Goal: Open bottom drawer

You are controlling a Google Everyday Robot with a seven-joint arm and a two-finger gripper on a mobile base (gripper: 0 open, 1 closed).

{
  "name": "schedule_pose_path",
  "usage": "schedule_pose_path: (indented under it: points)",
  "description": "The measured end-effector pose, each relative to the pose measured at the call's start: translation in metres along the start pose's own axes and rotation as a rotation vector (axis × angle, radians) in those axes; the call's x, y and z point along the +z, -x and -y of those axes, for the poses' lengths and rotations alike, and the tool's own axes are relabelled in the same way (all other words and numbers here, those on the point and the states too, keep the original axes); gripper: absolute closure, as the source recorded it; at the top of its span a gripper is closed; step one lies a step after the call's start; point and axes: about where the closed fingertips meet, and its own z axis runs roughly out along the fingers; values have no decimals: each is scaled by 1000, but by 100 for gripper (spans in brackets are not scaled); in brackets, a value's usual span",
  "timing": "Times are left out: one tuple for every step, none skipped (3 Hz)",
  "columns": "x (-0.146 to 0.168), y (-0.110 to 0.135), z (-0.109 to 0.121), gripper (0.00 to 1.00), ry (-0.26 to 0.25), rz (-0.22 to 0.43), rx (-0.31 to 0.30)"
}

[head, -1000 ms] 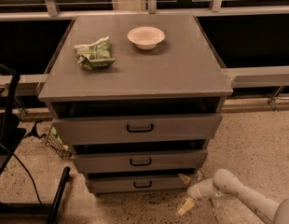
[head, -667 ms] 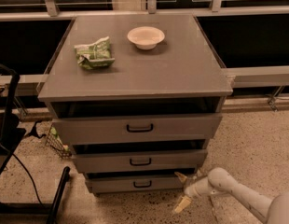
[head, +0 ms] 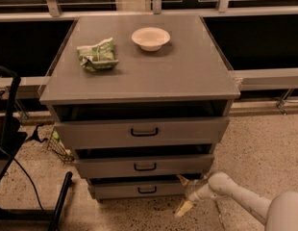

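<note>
Bottom drawer [head: 121, 190], grey, flat-fronted, small black loop handle [head: 147, 190]: lowest of three in the grey cabinet [head: 187, 76], just above the speckled floor [head: 264, 148]. Gripper [head: 183, 193], on my white arm [head: 235, 196]: I see it low at that drawer's right end, fingers spread, one tip by the front's upper corner, the other near the floor, grasping nothing. Above: mid-sized grey drawer [head: 115, 167], widest grey drawer [head: 101, 134]. On top: shallow white bowl [head: 150, 37]; crumpled green packet [head: 97, 55] to its left.
</note>
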Motion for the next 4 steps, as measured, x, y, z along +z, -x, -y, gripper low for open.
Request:
schedule_pose_path:
  points:
    - [7, -2, 6, 0, -9, -28, -16]
    - [15, -7, 13, 0, -22, -77, -34]
    - [21, -13, 22, 0, -41, -132, -51]
    - [38, -22, 37, 0, -81, -189, -73]
